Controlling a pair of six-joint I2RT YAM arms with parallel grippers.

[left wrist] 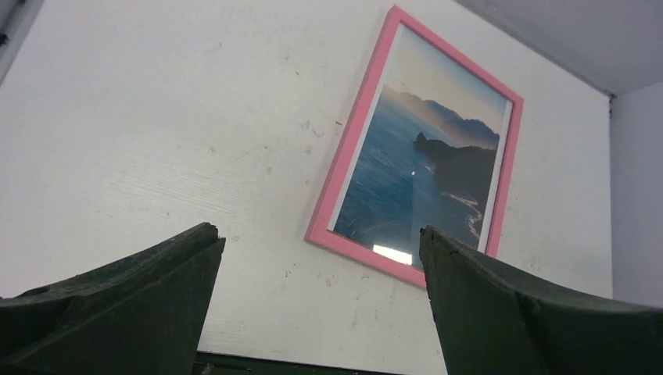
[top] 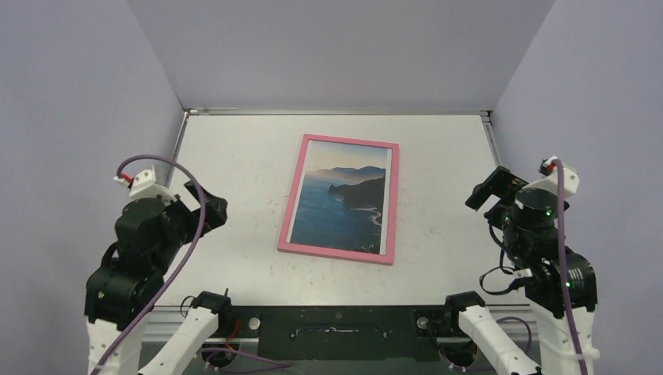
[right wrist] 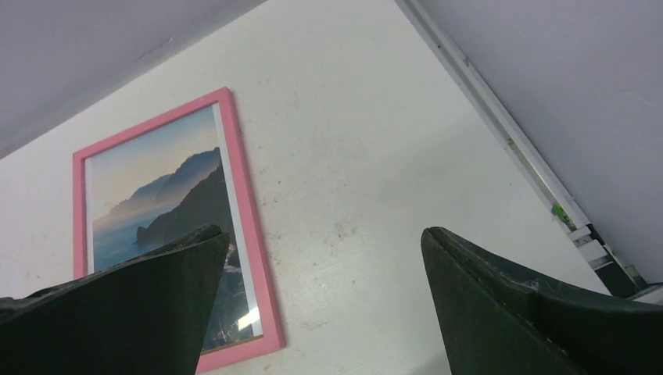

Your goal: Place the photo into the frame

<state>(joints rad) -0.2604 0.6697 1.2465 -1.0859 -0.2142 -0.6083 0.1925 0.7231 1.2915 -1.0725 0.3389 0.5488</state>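
1. Well, closest to us, the left gripper (top: 208, 206) hangs to the left of the frame (top: 291, 205), well apart from it.
2. Its fingers (left wrist: 156, 289) are spread wide and hold nothing.
3. The right gripper (top: 486, 189) hangs to the right of the frame, well apart from it too.
4. Its fingers (right wrist: 500, 297) are also spread wide (only bare table and the frame's edge show between them).
5. The frame lies flat on the white table (top: 234, 156), pink side up and turned a little crooked.
6. The photo (top: 342, 199) sits inside the frame, with its blue sea and dark cliffs facing up.
7. Past the frame, the table ends at a pale wall (top: 336, 47).
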